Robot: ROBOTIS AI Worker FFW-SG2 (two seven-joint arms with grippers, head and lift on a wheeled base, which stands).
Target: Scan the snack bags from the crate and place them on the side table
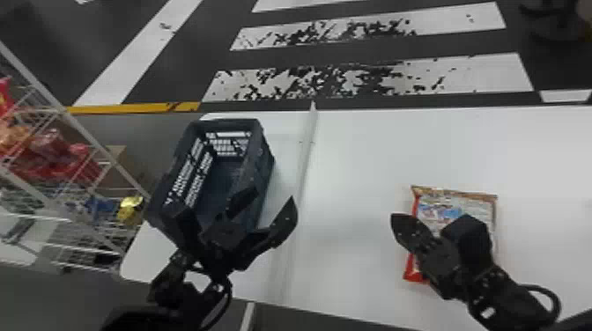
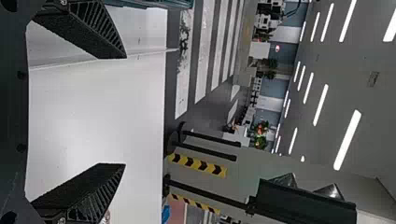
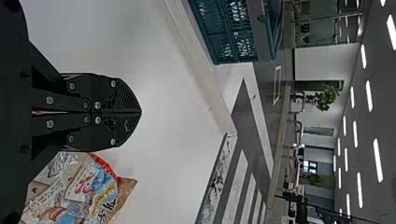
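Note:
In the head view, my left gripper (image 1: 273, 199) stands open over the near right part of the dark crate (image 1: 267, 152). In the left wrist view, the left gripper (image 2: 124, 111) has nothing between its spread fingers. The right gripper (image 1: 398, 217) is above a snack bag (image 1: 460, 206) with a red edge, which lies on the white table (image 1: 361, 154) and is partly hidden by that arm. The right wrist view has the right gripper (image 3: 140, 112) shut, fingers together, beside the snack bag (image 3: 84, 193). The crate's near inside is hidden by the left arm.
A raised strip (image 1: 304, 163) runs across the white surface between crate and bag. Left of the crate, a white wire rack (image 1: 77, 125) holds red bags and other packages. Striped floor lies beyond the table's far edge.

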